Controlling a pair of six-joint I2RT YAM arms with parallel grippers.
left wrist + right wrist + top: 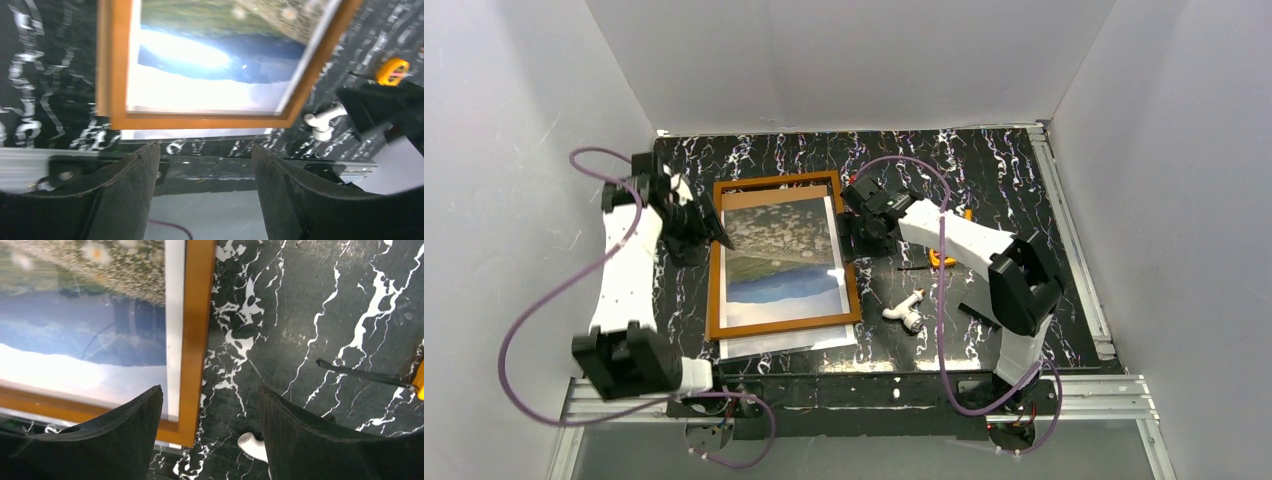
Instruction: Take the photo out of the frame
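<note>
The frame (715,280) of reddish-brown wood lies flat on the left half of the black marbled table. The landscape photo (784,250) lies in it. Its white near edge sticks out past the frame's near rail, and a tan strip shows at the far end. My left gripper (717,233) is open and empty at the frame's left rail. My right gripper (856,230) is open and empty beside the right rail. The left wrist view shows the frame (117,65), the photo (210,55) and the open gripper (205,155). The right wrist view shows the frame (196,330), the photo (90,330) and the open gripper (210,400).
A small white object (906,310) lies right of the frame, also in the right wrist view (252,445). An orange-yellow tool (944,258) and a thin black strip (365,375) lie further right. White walls enclose the table; a metal rail (874,395) runs along the near edge.
</note>
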